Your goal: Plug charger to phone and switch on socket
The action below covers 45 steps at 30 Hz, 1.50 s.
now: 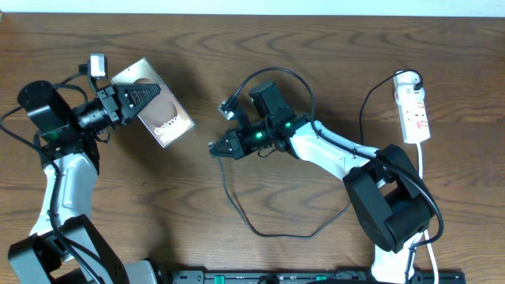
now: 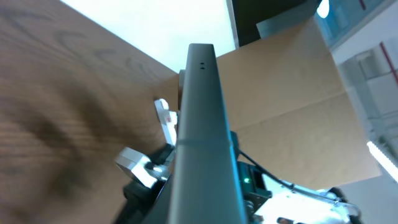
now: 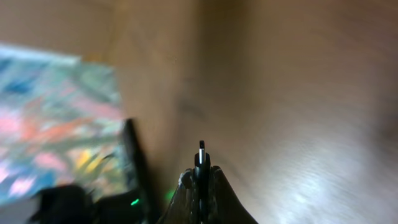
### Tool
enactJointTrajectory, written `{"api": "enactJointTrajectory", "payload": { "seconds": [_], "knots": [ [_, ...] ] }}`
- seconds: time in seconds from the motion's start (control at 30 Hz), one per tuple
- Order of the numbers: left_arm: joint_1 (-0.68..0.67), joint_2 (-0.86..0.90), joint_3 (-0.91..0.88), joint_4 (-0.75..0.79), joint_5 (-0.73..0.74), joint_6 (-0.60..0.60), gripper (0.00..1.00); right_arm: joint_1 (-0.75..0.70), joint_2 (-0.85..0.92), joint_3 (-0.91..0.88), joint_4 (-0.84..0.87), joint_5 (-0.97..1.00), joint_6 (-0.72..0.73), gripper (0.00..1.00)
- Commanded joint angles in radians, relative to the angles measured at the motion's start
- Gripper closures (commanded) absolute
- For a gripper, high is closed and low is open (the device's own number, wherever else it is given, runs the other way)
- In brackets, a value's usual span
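Wooden table (image 1: 260, 47) spans the view. The phone (image 1: 172, 125) is pinched in the left gripper (image 1: 154, 93) at table left. The socket (image 1: 413, 110) lies at far right, well apart. The right gripper (image 1: 215, 147), pressed together on the charger (image 1: 268, 230) plug tip, points toward the phone, near but not touching

Both arms same build.
- left arm (image 1: 61, 173): white link shells, black cylindrical joint housings, thin black cable looped off wrist.
- right arm (image 1: 325, 146): same white shell, bulky black shoulder block (image 1: 392, 207), black cable along link.
- green LEDs (image 1: 258, 136) lit on right wrist.
- left gripper (image 1: 150, 95): black, tapered ribbed fingers.
- right gripper (image 1: 215, 147): black, pointed.
- small grey camera module (image 1: 98, 65) on left wrist.
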Motion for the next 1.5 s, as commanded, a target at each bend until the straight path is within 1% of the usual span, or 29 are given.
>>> {"api": "enactJointTrajectory", "payload": {
  "seconds": [0.0, 0.1, 0.23, 0.3, 0.37, 0.43, 0.53, 0.7, 0.73, 0.77, 0.8, 0.83, 0.87, 0.9, 0.93, 0.97, 1.0, 1.03, 1.2, 1.47],
  "knots": [
    [0.002, -0.011, 0.002, 0.008, 0.028, -0.099, 0.93, -0.006, -0.008, 0.014, -0.053, 0.23, 0.036, 0.99],
    [0.002, -0.011, 0.002, 0.008, 0.028, -0.13, 0.92, -0.014, -0.02, 0.05, -0.201, 0.393, 0.024, 0.99],
    [0.002, -0.011, 0.001, 0.008, 0.028, -0.135, 0.92, -0.016, -0.052, 0.148, -0.468, 0.686, 0.013, 0.99],
    [0.002, -0.011, 0.002, 0.008, 0.028, -0.134, 0.93, -0.016, -0.063, 0.185, -0.56, 0.789, 0.035, 0.99],
    [0.002, -0.011, 0.001, 0.008, 0.028, -0.108, 0.93, -0.016, -0.068, 0.222, -0.675, 0.898, 0.093, 0.99],
    [0.002, -0.011, 0.001, 0.008, 0.028, -0.1, 0.93, -0.016, -0.068, 0.222, -0.728, 0.931, 0.137, 0.99],
    [0.002, -0.011, 0.001, 0.008, 0.028, -0.1, 0.93, -0.008, -0.064, 0.212, -0.779, 0.935, 0.164, 0.99],
    [0.002, -0.011, 0.001, 0.008, 0.028, -0.096, 0.92, -0.005, -0.064, 0.172, -0.792, 0.935, 0.23, 0.99],
    [0.002, -0.011, 0.001, 0.008, 0.029, -0.096, 0.93, -0.005, -0.064, 0.163, -0.792, 0.935, 0.245, 0.97],
    [0.002, -0.011, 0.001, 0.008, 0.029, -0.096, 0.92, -0.005, -0.064, 0.153, -0.791, 0.935, 0.257, 0.89],
    [0.002, -0.011, 0.001, 0.008, 0.029, -0.096, 0.93, -0.005, -0.064, 0.147, -0.791, 0.935, 0.26, 0.75],
    [0.002, -0.011, 0.001, 0.008, 0.028, -0.096, 0.93, -0.005, -0.064, 0.143, -0.792, 0.933, 0.26, 0.6],
    [0.002, -0.011, 0.001, 0.008, 0.028, -0.096, 0.93, -0.005, -0.064, 0.142, -0.792, 0.931, 0.26, 0.4],
    [0.002, -0.011, 0.001, 0.008, 0.028, -0.094, 0.92, -0.005, -0.064, 0.142, -0.793, 0.93, 0.26, 0.23],
    [0.002, -0.011, 0.001, 0.008, 0.029, -0.092, 0.93, -0.005, -0.064, 0.142, -0.793, 0.927, 0.26, 0.1],
    [0.002, -0.011, 0.001, 0.008, 0.028, -0.092, 0.92, -0.005, -0.064, 0.142, -0.792, 0.923, 0.26, 0.03],
    [0.002, -0.011, 0.001, 0.008, 0.028, -0.092, 0.93, -0.005, -0.064, 0.142, -0.793, 0.919, 0.261, 0.01],
    [0.002, -0.011, 0.001, 0.008, 0.029, -0.092, 0.93, -0.005, -0.064, 0.142, -0.795, 0.913, 0.264, 0.01],
    [0.002, -0.011, 0.001, 0.008, 0.028, -0.082, 0.93, -0.004, -0.062, 0.139, -0.803, 0.872, 0.284, 0.01],
    [0.002, -0.011, 0.001, 0.008, 0.028, -0.069, 0.92, 0.014, -0.043, 0.1, -0.761, 0.86, 0.309, 0.01]
  ]
}}
